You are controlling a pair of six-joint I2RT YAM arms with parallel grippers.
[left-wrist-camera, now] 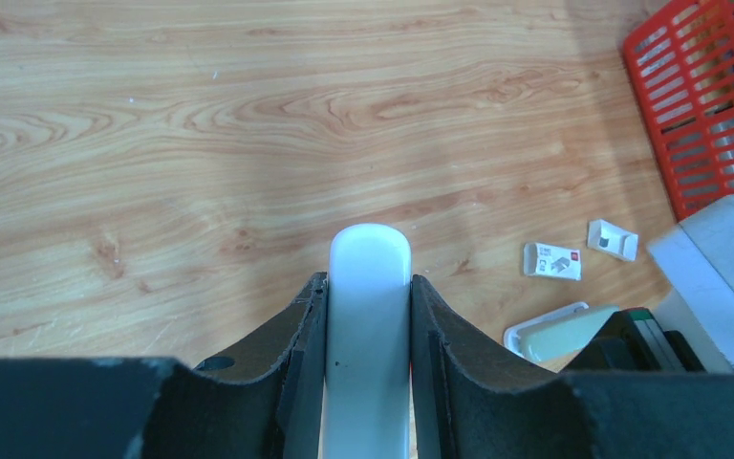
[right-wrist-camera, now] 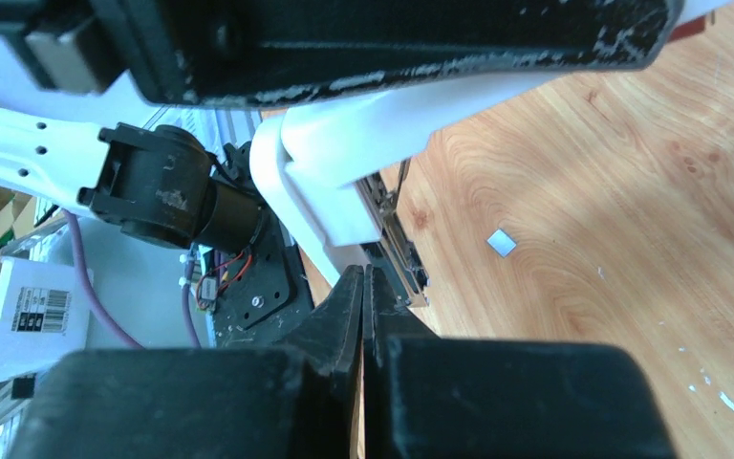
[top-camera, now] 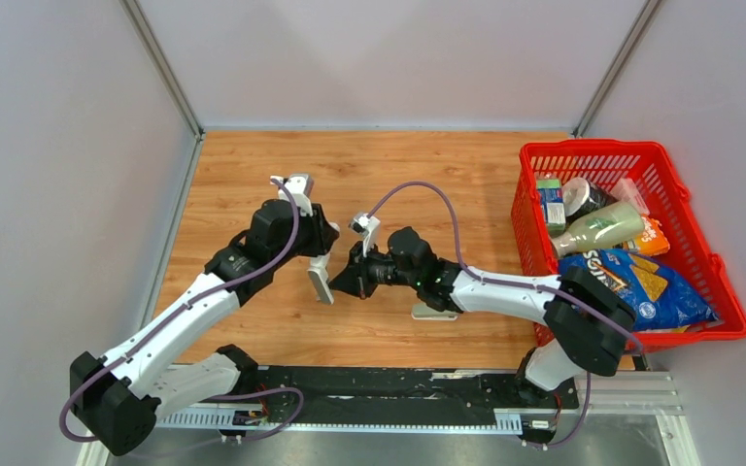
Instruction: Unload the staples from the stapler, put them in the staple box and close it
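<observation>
We have the white stapler [left-wrist-camera: 370,251] held above the desk [right-wrist-camera: 631,172] in our left hand [left-wrist-camera: 368,283], whose fingers stand partway closed, pressed against its sides. Our right hand [right-wrist-camera: 363,287] is closed tight on nothing, its tips just beside the stapler's metal track [right-wrist-camera: 397,239]; whether they touch it we cannot tell. We judge the step goes best if we hold the left grip steady and work the closed tips gently along the track, so the staples slide out rather than jam or scatter. We cannot make out staples inside the track. One small grey bit [right-wrist-camera: 502,242] on the desk may be one. From above, the right hand's tips show beside the stapler.
</observation>
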